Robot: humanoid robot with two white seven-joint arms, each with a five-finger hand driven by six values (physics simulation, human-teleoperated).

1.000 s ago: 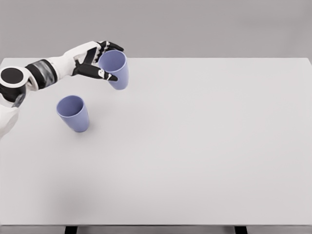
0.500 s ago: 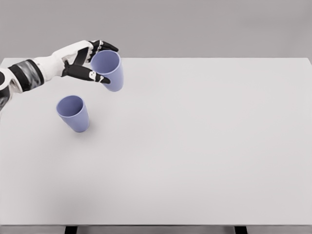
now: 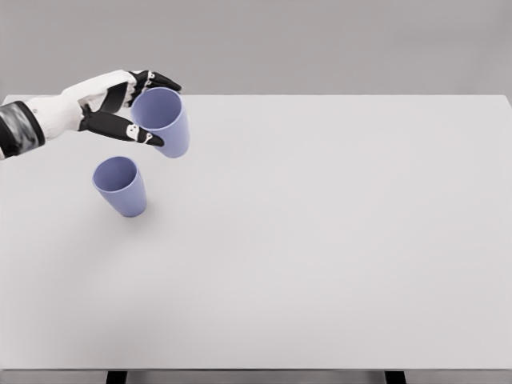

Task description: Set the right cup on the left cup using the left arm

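Two blue cups in view, one robot arm w/ one robot hand. Left robot hand (image 3: pixel 120 108) comes in from the upper-left edge, white forearm w/ a dark band near the picture's edge, black fingers. It's grasping the held cup (image 3: pixel 164 122): thumb (image 3: pixel 124 128) lies along the near side of the rim, other fingers (image 3: pixel 156 80) wrap the far side, so the cup sits between them. Held cup is off the bench (image 3: pixel 336 240), tilted, mouth up and facing toward the camera, base pointing down and to the right of the robot hand. Second cup (image 3: pixel 121 186) stands on the bench below the robot hand, nearer the camera, a bit to the left of the held cup; mouth up, leaning look from this angle, apart from the held cup w/ clear bench surface between them, not touching the hand. Both cups same lavender-blue, same tapered shape, no handles. Bench is a plain white top filling most of the view; grey wall behind. Two dark leg stubs show at the bottom edge. Right arm isn't visible.
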